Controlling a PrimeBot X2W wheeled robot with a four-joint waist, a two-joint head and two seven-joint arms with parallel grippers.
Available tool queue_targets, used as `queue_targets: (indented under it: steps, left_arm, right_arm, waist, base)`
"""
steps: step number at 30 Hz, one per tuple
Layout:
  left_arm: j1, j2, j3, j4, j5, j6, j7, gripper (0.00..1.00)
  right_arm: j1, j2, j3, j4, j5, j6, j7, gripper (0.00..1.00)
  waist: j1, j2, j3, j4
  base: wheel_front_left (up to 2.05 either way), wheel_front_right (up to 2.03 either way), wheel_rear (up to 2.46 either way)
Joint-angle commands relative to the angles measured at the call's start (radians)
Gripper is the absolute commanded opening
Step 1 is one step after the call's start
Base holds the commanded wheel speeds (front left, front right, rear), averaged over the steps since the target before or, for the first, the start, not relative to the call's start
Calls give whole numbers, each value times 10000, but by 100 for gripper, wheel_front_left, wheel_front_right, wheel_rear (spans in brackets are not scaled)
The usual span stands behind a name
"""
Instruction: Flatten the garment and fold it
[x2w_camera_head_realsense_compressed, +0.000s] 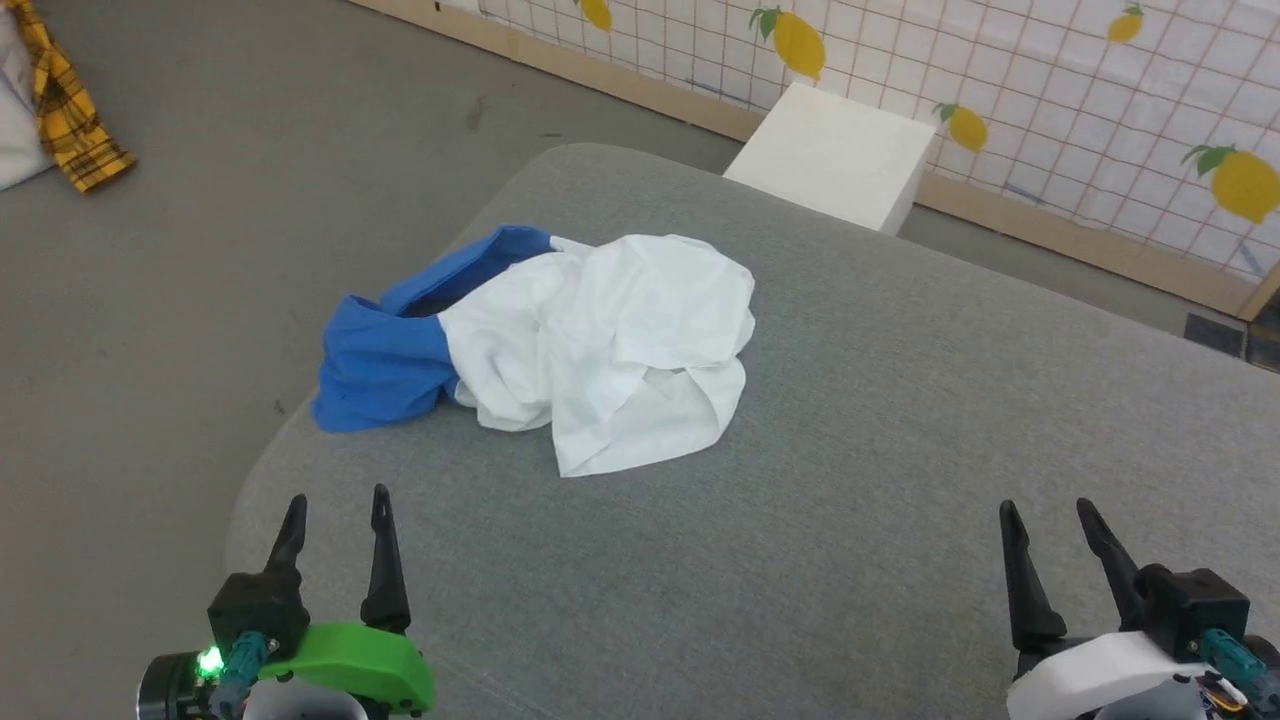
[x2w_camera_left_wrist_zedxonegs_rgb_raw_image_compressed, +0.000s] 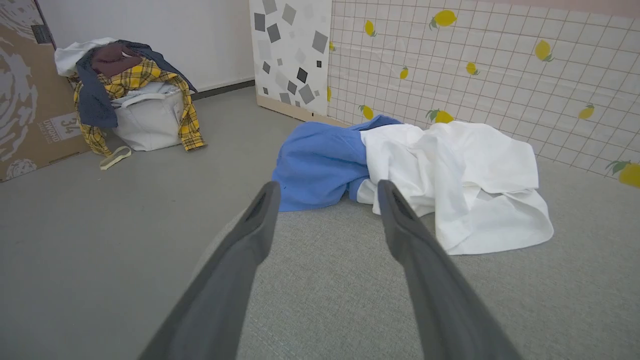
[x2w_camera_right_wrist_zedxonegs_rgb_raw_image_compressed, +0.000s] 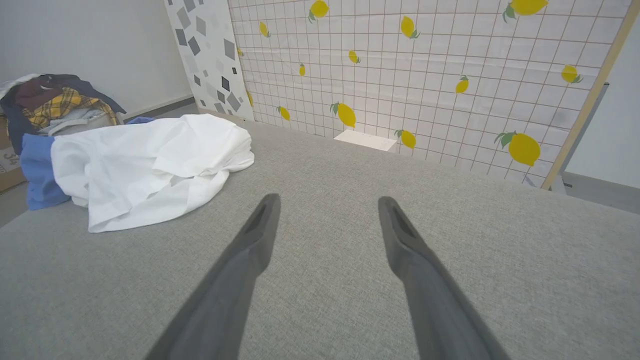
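Currently the garment (x2w_camera_head_realsense_compressed: 600, 340) lies crumpled on the grey fabric surface (x2w_camera_head_realsense_compressed: 880, 480), toward its far left edge. Grey floor (x2w_camera_head_realsense_compressed: 250, 180) around; lemon-print wall (x2w_camera_head_realsense_compressed: 1080, 90) and white box (x2w_camera_head_realsense_compressed: 835, 155) beyond. It sits beyond the left gripper (x2w_camera_head_realsense_compressed: 338, 497), apart from it; the right gripper (x2w_camera_head_realsense_compressed: 1045, 505) is well apart. Both are spread, empty. Long axis left-right, blue end left.
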Motion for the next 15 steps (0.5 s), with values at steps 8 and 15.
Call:
queue_targets:
  steps: [8,15]
  left_arm:
    - [214,-40,40,103,-202,74,-255,100]
    - [-126,-34,78,324,-365,-187,-400,100]
  right_arm:
    - [199,14,-85,223,208,-13,-269,100]
    - [161,15,-133,318,206,-14,-415,100]
  waist:
    - [-1,49,-48,458]
    - [-1,52,60,677]
  base:
    - [0,0,0]
    - [0,0,0]
